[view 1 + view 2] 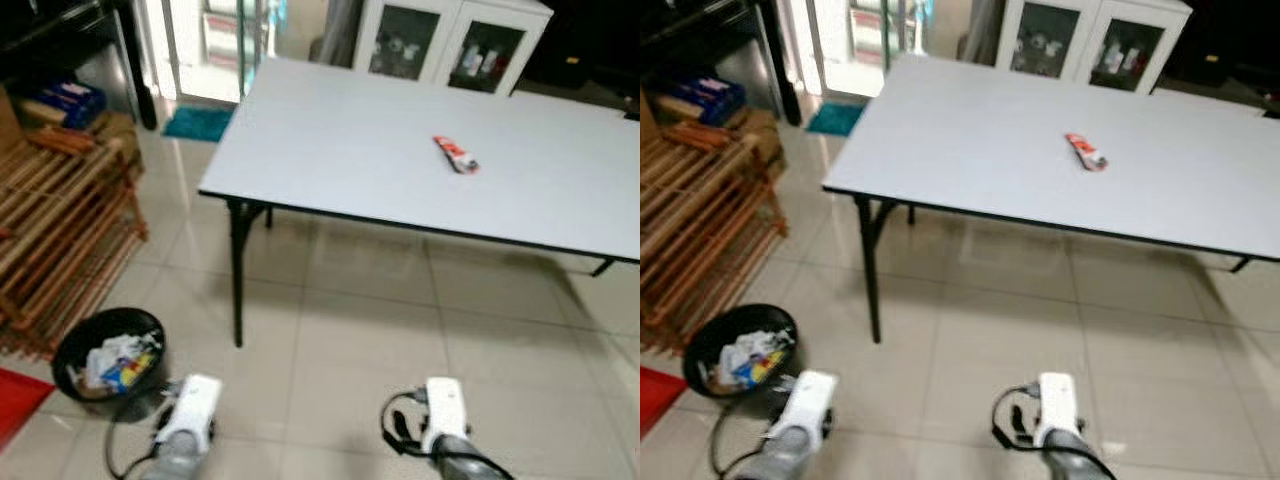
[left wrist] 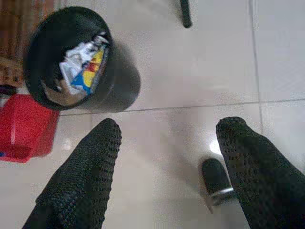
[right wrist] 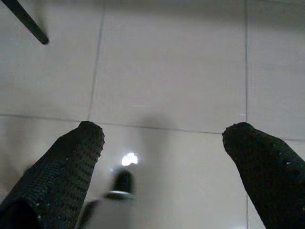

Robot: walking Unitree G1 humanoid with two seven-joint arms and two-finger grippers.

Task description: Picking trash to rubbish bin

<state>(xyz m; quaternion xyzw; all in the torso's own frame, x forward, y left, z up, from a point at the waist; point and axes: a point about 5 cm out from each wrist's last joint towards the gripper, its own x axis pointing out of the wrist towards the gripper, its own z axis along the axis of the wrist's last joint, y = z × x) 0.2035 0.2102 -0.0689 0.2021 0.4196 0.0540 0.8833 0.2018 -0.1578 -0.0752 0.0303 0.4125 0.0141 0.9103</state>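
Trash: a small red-and-white wrapper lying flat on the grey table, toward the right half of the top and well back from the near edge — nothing else near it.
Bin: the black rubbish bin stands on the tiled floor off the robot's left, beside the wooden rack and clear of the table's near leg; crumpled paper and coloured wrappers already lie inside it.
Left gripper: the left gripper hangs low over the tiles with its two black fingers spread wide and nothing between them; from its wrist view the bin sits just beyond the fingertips, with a red tray beside it.
Right gripper: the right gripper also hangs over bare floor, fingers apart and empty.
Stage: my read is that the pick has not started — both arms are down and the wrapper is untouched, well apart from either gripper.
Handling: it looks light, thin and crinkly, probably slick film, so it should weigh next to nothing but could slide or flatten away under a clumsy pinch.
Where to hold: I'd take it across its narrow width near the middle, fingertips coming straight down onto the tabletop.
Risk: pushing it along the smooth surface rather than pinching it.
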